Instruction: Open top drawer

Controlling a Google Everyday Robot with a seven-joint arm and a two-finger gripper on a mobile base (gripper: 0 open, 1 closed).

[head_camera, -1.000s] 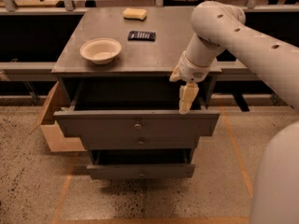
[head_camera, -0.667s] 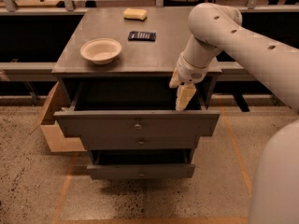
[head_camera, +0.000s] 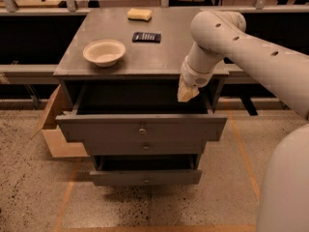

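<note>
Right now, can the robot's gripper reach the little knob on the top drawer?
Probably yes: the gripper hangs over the open top drawer, right side, only the drawer's front between it and the knob.

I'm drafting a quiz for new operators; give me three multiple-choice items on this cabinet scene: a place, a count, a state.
1. Where is the gripper? A. Above the right side of the top drawer. B. Down at floor level. C. Far off to the left.
2. How many things lie on the cabinet top? A. Two. B. Three. C. Five.
3. How is the top drawer? A. Shut flush. B. Pulled out. C. Taken off its rails.
Answers: 1 A, it hangs over the drawer's right end; 2 B, a white bowl, a black flat item and a yellow sponge; 3 B, its dark inside shows behind the front.
</note>
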